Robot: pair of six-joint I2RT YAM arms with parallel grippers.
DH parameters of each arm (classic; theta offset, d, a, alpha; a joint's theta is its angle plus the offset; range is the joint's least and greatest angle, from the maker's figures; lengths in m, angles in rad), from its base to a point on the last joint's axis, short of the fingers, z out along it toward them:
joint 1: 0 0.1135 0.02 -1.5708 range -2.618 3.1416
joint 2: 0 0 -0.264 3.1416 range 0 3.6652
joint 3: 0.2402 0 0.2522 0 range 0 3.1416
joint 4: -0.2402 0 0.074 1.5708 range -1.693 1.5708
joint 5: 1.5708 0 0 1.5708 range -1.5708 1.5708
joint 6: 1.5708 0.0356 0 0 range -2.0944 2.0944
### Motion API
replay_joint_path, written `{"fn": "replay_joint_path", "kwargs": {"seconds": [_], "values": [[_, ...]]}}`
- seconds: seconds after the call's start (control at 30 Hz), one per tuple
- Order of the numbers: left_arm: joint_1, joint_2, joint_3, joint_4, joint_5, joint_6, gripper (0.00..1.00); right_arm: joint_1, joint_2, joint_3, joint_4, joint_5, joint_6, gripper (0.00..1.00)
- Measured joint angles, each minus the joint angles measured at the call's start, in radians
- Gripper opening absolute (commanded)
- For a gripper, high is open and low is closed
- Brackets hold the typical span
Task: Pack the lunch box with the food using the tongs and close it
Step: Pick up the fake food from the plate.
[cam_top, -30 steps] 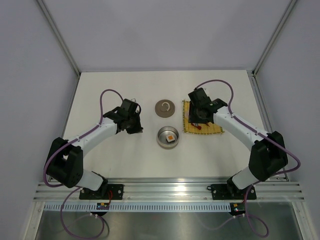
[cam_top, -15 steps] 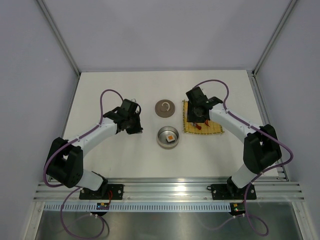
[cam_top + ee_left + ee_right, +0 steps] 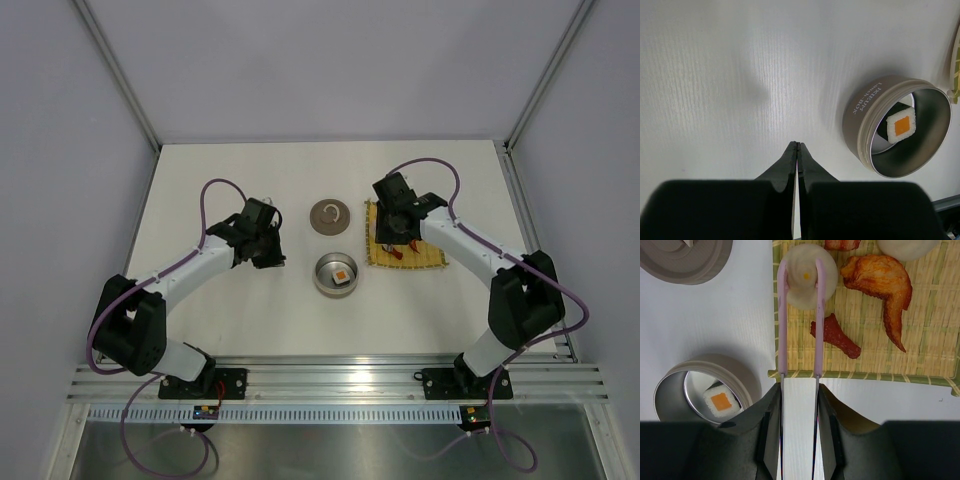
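1. A robotics lab test cell is indicated, not a home or a kitchen.
2. A white table (image 3: 200, 320) is enclosed by plain pale wall panels (image 3: 320, 70), which are framed by aluminium struts (image 3: 115, 70).
3. Two robot arms, the left arm (image 3: 195, 268) and the right arm (image 3: 475, 250), are bolted to an aluminium rail (image 3: 330, 378) at the near edge. Purple cables (image 3: 204, 210) are looped along them.
4. The food laid out is seen to be plastic: toy food pieces (image 3: 880, 280) on a woven mat (image 3: 940, 340).

Sushi piece (image 3: 343, 275) in lunch box (image 3: 318, 278), mat (image 3: 430, 261) right (lid (image 3: 330, 216) behind)
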Motion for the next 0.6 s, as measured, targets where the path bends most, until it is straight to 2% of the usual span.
{"fn": "replay_joint_path", "kwargs": {"seconds": [0.6], "values": [[0.0,0.0,0.0,-0.005,0.0,0.0,0.0,-0.001,-0.122,0.0,-0.035,0.027,0.001,0.0]]}}
